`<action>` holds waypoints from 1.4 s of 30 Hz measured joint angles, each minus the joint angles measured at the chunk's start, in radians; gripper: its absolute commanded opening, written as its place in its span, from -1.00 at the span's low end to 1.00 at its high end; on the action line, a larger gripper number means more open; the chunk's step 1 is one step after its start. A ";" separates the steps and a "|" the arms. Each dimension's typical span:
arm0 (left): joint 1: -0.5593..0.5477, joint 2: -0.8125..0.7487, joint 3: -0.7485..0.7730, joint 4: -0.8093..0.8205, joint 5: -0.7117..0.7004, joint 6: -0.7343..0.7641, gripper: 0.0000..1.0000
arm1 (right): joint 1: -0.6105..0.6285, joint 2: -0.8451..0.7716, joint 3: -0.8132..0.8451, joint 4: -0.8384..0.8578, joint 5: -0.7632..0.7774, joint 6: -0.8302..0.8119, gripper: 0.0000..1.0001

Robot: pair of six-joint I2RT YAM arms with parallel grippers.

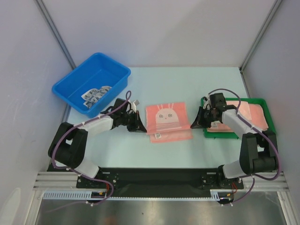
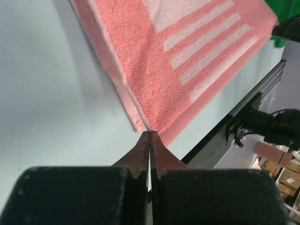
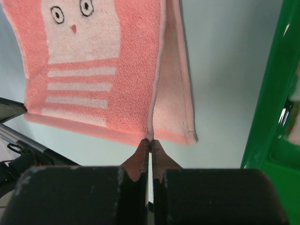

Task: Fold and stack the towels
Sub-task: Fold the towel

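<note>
towel [image 1: 168, 123] centre | bin [image 1: 75, 70] behind-left, cloth [image 1: 96, 95] inside | tray [image 1: 220, 135] right, towel stack [image 1: 253, 117] inside

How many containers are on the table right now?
2. A blue bin at the far left, holding a patterned cloth, and a green tray at the right, holding pink towels. None appears hidden.

I count one blue bin [image 1: 75, 85] and one green tray [image 1: 220, 135]. One bunny-faced towel [image 1: 168, 121] lies on the table, and one blue-and-white patterned cloth [image 1: 95, 95] is in the bin. The pink towels [image 1: 255, 115] in the tray overlap too much to count. There are two arms: left arm [image 1: 93, 125] and right arm [image 1: 236, 121].
</note>
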 measured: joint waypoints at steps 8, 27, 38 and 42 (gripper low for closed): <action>-0.059 -0.027 -0.172 0.094 -0.006 -0.033 -0.99 | 0.039 -0.063 -0.116 -0.003 0.014 -0.007 -0.95; -0.151 -0.171 -0.261 0.254 -0.086 -0.166 -0.99 | 0.098 -0.056 -0.097 -0.009 0.214 0.057 -1.00; -0.113 -0.174 -0.072 0.193 -0.140 -0.095 -0.99 | 0.062 -0.017 0.154 0.039 0.204 0.027 -1.00; -0.151 -0.190 -0.132 0.264 -0.156 -0.081 -0.99 | 0.039 -0.074 0.005 0.113 0.205 0.054 -1.00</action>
